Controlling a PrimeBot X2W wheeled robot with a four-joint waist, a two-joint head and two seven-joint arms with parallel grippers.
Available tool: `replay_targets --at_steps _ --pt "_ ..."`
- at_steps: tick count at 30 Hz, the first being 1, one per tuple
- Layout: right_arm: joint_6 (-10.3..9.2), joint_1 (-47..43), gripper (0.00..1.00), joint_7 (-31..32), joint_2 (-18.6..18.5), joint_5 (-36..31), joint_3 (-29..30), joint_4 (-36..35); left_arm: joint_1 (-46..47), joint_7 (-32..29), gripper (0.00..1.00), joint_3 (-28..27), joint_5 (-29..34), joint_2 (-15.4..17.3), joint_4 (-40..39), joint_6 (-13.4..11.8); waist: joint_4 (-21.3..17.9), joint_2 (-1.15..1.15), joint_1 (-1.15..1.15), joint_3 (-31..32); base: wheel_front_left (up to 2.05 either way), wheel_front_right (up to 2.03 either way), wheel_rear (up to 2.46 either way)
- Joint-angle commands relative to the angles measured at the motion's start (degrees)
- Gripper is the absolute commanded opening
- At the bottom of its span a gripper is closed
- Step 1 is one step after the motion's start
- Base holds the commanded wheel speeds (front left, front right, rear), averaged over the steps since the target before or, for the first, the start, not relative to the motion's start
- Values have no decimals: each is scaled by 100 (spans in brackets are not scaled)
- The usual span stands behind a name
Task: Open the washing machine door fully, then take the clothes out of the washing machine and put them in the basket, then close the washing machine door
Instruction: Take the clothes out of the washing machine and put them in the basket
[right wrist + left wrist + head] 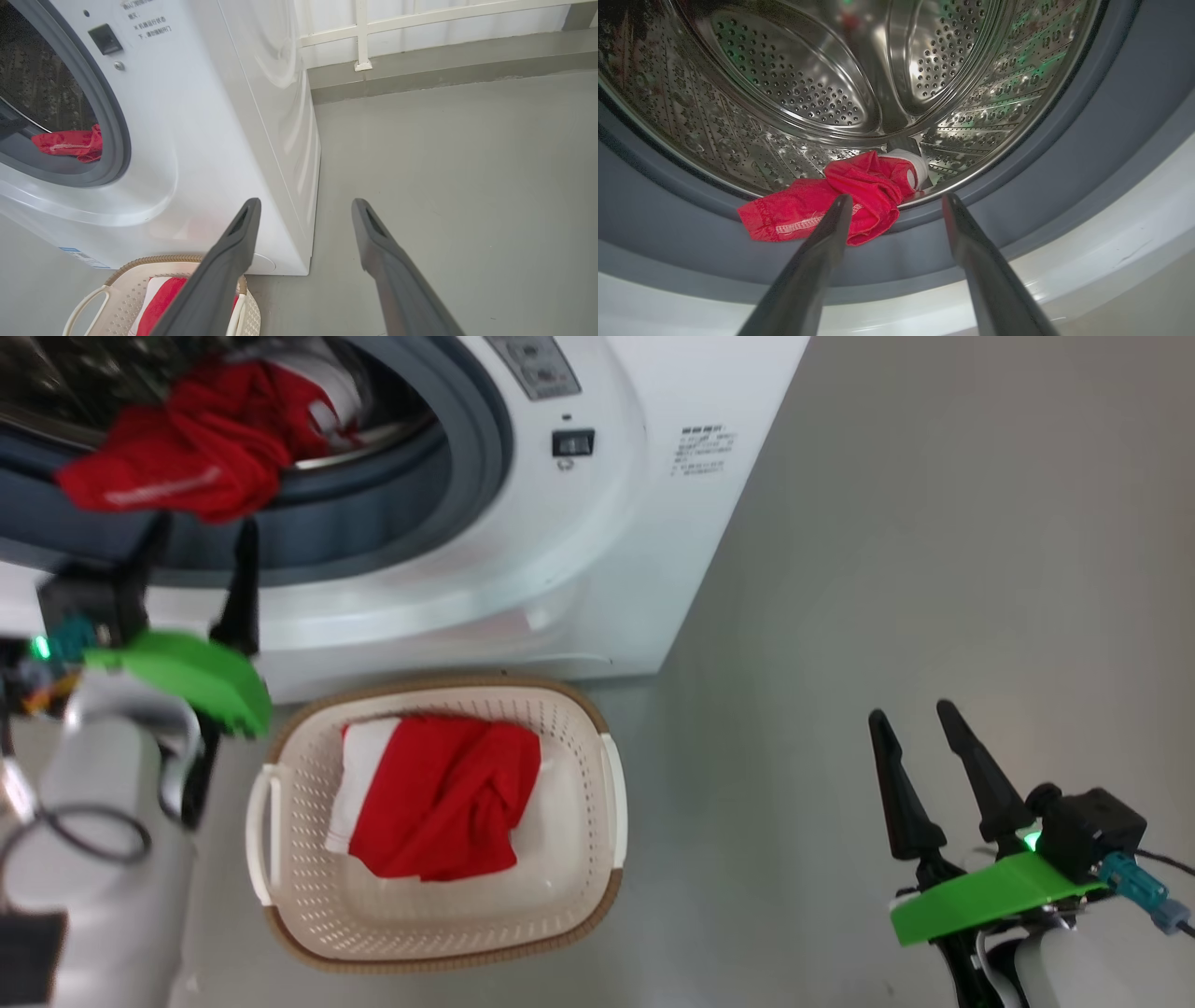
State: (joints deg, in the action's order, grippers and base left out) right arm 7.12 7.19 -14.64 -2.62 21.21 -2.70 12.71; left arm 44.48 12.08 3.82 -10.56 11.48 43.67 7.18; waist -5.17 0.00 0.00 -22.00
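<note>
Left gripper (205, 532): fingers spread, holding nothing. A red garment (873, 186) lay straight ahead of its tips, draped from the drum (784, 84) lip onto the grey seal (1064, 154). One finger overlapped the hem in the left wrist view, so contact could not be told. Right gripper (910, 719): also spread and empty, with the washing machine (597, 523) to its left. A second red-and-white garment (439, 798) sat in the basket (308, 896), below and to the right of the left gripper. The right wrist view cut the basket off at the frame edge. The printed text (707, 450) was too small to read.
</note>
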Motion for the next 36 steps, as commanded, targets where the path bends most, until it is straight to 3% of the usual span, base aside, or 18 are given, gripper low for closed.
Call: replay_targets --at_steps 1,13,22,33,34,35,36 --pt "36 164 100 -36 -27 53 -167 -174 415 -81 100 -64 4 317 142 31 -182 0 0 -480 0 0 0" --pt "36 484 100 -36 -26 134 -366 -212 2008 -368 100 321 -10 626 1850 31 -369 0 0 -924 0 0 0" --pt "36 538 100 -36 -26 156 -487 -220 2558 -305 100 426 5 732 2559 29 -486 0 0 -1046 0 0 0" --pt "36 560 100 -36 -26 249 -607 -268 2843 -331 100 640 39 882 2887 30 -714 0 0 -1180 0 0 0" --pt "36 556 100 -36 -26 256 -603 -273 2847 -331 95 663 49 901 2902 30 -725 0 0 -1187 0 0 0" --pt "36 552 100 -36 -26 261 -600 -276 2846 -328 52 691 64 917 2915 30 -734 0 0 -1190 0 0 0" --pt "36 546 100 -36 -26 264 -598 -280 2845 -323 29 705 64 927 2927 30 -741 0 0 -1191 0 0 0"
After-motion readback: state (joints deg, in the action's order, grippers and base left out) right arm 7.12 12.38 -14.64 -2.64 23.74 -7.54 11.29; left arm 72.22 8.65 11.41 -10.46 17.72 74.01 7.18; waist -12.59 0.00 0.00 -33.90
